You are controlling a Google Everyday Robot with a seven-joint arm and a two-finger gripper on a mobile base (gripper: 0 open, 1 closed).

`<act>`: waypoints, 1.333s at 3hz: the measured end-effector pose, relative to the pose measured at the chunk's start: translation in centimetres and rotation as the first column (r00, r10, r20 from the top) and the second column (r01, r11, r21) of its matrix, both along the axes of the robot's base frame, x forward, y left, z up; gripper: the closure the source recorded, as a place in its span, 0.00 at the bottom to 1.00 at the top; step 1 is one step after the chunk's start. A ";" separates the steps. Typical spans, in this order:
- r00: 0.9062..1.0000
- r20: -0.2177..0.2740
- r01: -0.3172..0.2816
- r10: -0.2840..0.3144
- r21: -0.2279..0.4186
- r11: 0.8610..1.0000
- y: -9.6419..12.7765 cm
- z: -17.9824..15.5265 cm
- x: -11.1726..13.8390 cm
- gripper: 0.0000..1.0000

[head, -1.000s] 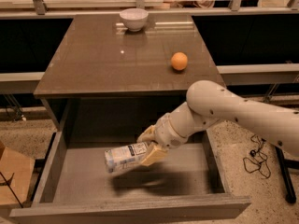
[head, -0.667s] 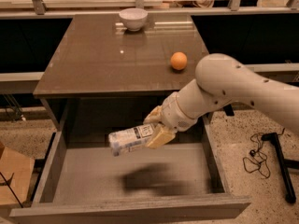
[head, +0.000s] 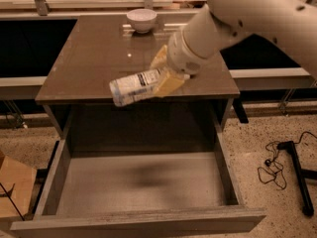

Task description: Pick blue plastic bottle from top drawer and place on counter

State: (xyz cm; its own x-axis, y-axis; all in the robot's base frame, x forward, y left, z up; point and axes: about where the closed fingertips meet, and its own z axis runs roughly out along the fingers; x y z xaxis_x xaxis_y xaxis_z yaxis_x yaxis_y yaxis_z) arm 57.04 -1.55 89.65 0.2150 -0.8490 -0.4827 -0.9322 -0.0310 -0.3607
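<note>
As we count them: one blue plastic bottle [head: 133,87], one gripper [head: 162,74], one top drawer [head: 54,177], one counter [head: 94,58], one white bowl [head: 141,20].
Long axis: we see the bottle lying almost level, running left to right, its left end a little lower.
Pointing: the free end aims to the picture's left and slightly down; the other end sits inside the gripper.
Look: clear plastic with a pale blue-white label and a dark text patch near the grip; we cannot tell which end bears the cap.
Place: the bottle hangs in the air, seen across the counter's front edge, above the open drawer and clear of its floor.
Fingers: two yellowish fingers [head: 171,83] pinch the bottle's right end, one above and one below.
Gripper: it ends a white arm [head: 247,9] coming in from the upper right.
Drawer: pulled out, with a soft shadow on its grey floor.
Bowl: at the counter's far edge, well apart from the bottle.
</note>
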 end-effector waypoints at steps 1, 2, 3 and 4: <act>0.997 0.063 0.038 -0.039 0.028 0.999 1.1 3.9 5.4 1.00; 0.995 0.046 0.084 -0.088 0.071 0.994 2.8 2.8 11.6 0.97; 0.994 0.012 0.103 -0.105 0.099 0.990 3.8 0.6 14.5 0.74; 0.996 -0.052 0.080 -0.071 0.192 0.978 5.5 -1.7 16.2 0.51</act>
